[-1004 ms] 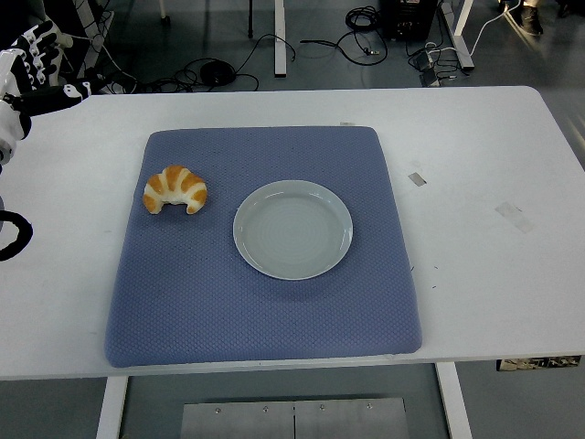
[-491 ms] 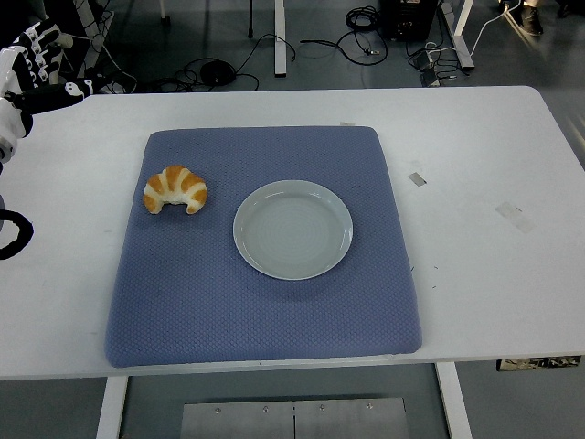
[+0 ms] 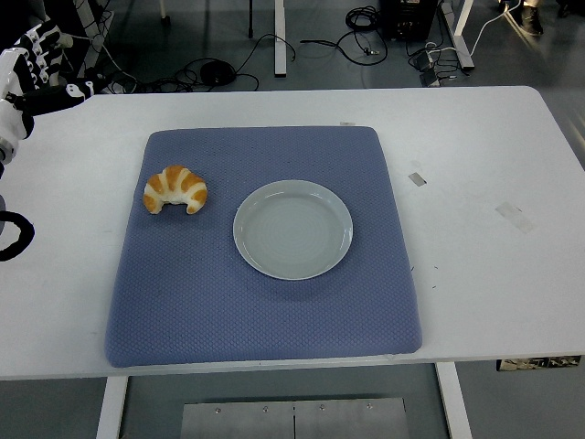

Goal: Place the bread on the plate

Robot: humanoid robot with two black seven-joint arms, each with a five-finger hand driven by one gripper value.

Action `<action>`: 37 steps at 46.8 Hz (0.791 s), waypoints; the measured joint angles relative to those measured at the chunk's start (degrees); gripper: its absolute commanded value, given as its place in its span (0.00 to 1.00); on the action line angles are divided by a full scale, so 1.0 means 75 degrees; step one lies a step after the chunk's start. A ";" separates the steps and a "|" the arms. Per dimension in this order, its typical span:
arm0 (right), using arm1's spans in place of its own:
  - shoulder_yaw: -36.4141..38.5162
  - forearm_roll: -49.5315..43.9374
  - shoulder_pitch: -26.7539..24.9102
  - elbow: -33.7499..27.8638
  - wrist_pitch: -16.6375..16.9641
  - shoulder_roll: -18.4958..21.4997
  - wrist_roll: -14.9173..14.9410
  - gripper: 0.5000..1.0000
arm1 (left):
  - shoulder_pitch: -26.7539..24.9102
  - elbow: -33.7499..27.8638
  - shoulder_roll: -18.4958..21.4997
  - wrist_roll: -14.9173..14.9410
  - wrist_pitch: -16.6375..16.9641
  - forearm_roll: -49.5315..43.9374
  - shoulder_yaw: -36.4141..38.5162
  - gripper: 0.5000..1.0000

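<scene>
1 left hand [image 3: 37, 69] at table's [image 3: 475, 183] far-left corner, fingers spread, empty, croissant [image 3: 175, 189] beside plate [image 3: 292, 229]

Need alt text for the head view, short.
A golden-brown croissant lies on a blue textured mat just left of an empty round pale-grey plate, not touching it, on a white table. The left robot hand sits at the far-left corner, away from both.

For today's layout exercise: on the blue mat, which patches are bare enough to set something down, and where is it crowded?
The blue mat is bare along its whole near strip below the plate, across its far strip, and right of the plate. The only tight spot is the narrow gap between the croissant and the plate's left rim. The left hand sits off the mat, far left.
</scene>
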 measured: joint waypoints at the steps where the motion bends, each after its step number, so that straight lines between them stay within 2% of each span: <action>1: 0.0000 0.0000 0.0000 0.0000 0.0000 0.0000 0.0000 1.00 | 0.0000 0.0000 0.0000 0.0000 0.0000 0.0000 0.0000 0.95; 37: 0.0000 0.0000 0.0000 0.0000 0.0000 0.0000 0.0000 1.00 | -0.0012 -0.0011 0.0010 0.0028 0.0004 -0.0003 -0.0019 0.95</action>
